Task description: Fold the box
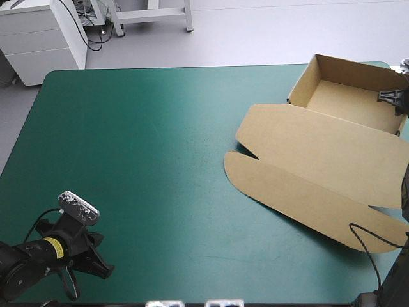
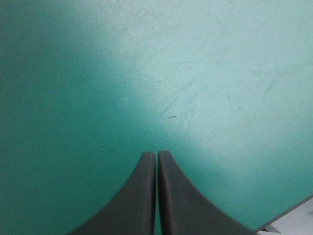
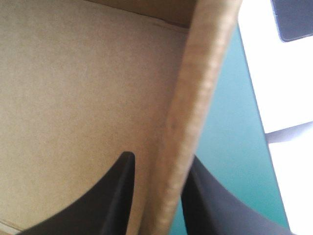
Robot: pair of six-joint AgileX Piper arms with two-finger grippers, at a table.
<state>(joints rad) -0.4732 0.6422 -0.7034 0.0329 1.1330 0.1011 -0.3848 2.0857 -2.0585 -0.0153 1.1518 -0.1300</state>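
Teal-green cover (image 1: 140, 160), box (image 1: 319, 153) an open tray — right gripper (image 3: 161, 157) pinching its wall

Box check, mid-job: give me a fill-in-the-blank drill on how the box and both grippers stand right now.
1. The box is an open tray, its lid lying ___ on the teal-green cover.
2. The right gripper has one ___ of the box between its jaws.
3. The left gripper, over the cover far from the box, has its jaws ___.

Missing words: flat; wall; shut.
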